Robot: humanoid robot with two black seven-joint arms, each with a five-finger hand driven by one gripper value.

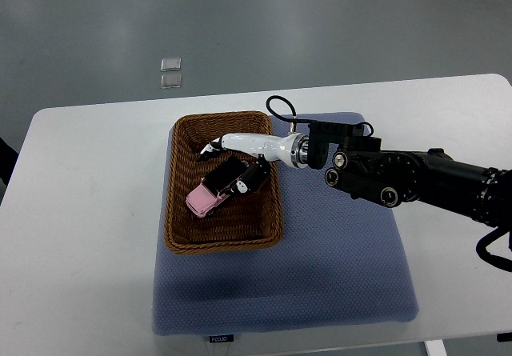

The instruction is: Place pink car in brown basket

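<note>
The pink car (205, 199) lies inside the brown wicker basket (178, 212), toward its middle, pointing diagonally. My right hand (238, 174) reaches in over the basket's far right corner from the right. Its dark fingers (250, 180) curl on the car's upper right end, while one finger (210, 149) sticks out toward the basket's left wall. The car sits low, at or near the basket floor. The white forearm (256, 143) and black arm (400, 176) stretch across the right of the table.
The basket stands on a blue mat (336, 268) on a white table (88, 236). Two small clear squares (170, 72) lie on the grey floor beyond the table. A dark shape (5, 161) shows at the left edge.
</note>
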